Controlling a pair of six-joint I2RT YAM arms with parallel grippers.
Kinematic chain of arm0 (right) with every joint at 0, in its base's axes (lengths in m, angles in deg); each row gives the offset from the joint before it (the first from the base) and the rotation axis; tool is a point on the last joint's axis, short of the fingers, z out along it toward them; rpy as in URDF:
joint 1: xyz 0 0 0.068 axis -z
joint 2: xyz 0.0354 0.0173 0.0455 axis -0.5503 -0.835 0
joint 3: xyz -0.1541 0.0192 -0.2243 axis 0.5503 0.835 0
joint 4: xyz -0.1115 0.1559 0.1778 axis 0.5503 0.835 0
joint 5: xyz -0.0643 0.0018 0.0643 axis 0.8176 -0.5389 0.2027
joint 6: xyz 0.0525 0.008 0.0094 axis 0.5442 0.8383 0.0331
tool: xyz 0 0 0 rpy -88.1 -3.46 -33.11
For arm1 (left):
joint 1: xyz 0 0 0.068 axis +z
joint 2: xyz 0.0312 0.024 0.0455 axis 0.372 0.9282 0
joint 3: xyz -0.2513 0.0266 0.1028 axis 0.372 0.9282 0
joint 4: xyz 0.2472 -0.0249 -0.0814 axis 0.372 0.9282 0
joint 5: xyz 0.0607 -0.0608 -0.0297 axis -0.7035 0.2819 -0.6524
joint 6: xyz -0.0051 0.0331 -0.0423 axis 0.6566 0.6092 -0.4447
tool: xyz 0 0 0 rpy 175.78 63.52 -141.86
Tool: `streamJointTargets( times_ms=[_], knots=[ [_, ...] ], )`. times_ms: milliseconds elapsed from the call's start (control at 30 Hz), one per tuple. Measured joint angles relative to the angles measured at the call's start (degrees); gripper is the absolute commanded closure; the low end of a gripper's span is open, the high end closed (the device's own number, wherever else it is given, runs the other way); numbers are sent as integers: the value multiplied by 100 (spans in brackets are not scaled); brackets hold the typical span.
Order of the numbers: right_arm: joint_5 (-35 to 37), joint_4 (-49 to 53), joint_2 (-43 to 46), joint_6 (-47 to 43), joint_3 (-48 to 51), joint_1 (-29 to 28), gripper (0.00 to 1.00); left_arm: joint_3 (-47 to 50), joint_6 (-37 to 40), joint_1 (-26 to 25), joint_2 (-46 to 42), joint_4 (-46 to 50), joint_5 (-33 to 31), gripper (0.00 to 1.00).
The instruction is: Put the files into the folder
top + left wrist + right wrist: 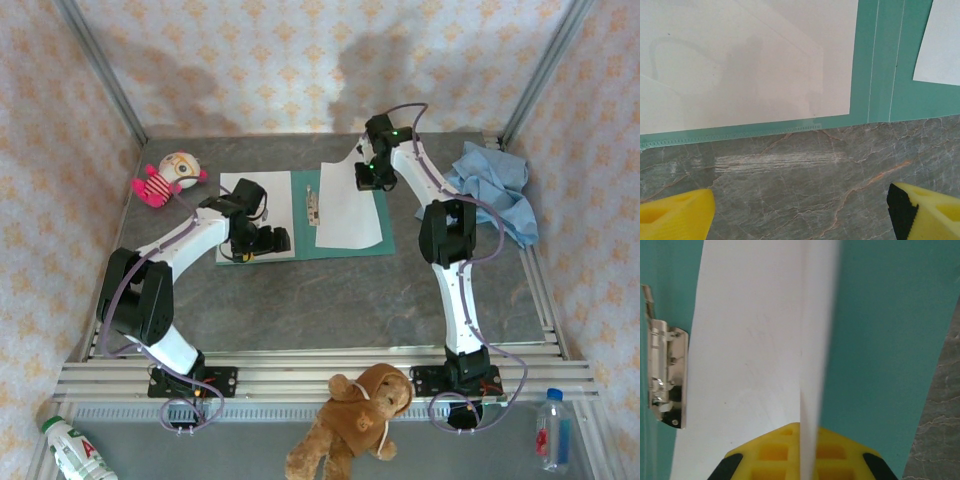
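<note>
Top external view: the right arm stretches toward 12 o'clock with its elbow raised. The right gripper (372, 178) is bent down onto the far edge of a thin white paper sheet (348, 212). That sheet lies on the right leaf of a flat teal-green card folder (303, 235), open at the centre of the grey marble-patterned table (330, 310). The left arm folds low from 7 o'clock, with the left gripper (258, 248) pointing down at the folder's near edge. A second white sheet (278, 195) lies flat on the left leaf, and a slim metal clip (312, 205) sits beside the spine fold.

Right wrist view: the yellow fingers (765, 455) are pressed together on the sheet's edge, which stands up from the leaf like a thin blade. The shiny clip (665, 375) is at 9 o'clock.

Left wrist view: the yellow fingertips (675, 215) stand wide apart and hold nothing. They hover over bare veined stone just short of the folder's ribbed near edge.

Bare table runs from the folder toward 6 o'clock. A crumpled light blue cloth (495, 190) lies at 2 o'clock, well apart from the folder. A pink rag doll (168, 178) sits at 10 o'clock, and a brown teddy bear (360, 420) rests at 6 o'clock by the rails.
</note>
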Motion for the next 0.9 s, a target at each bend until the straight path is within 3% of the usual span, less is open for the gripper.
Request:
streamJointTargets(
  times_ms=[200,500,900],
  knots=[
    [-42,-214,474,-118,671,-2,100,0,0,0,0,0,2,9],
    [-378,-262,1547,-197,699,-72,100,0,-13,0,-2,0,96,10],
    [-1558,-155,1711,-94,-63,-501,100,0,-17,0,-94,9,107,9]
  ],
)
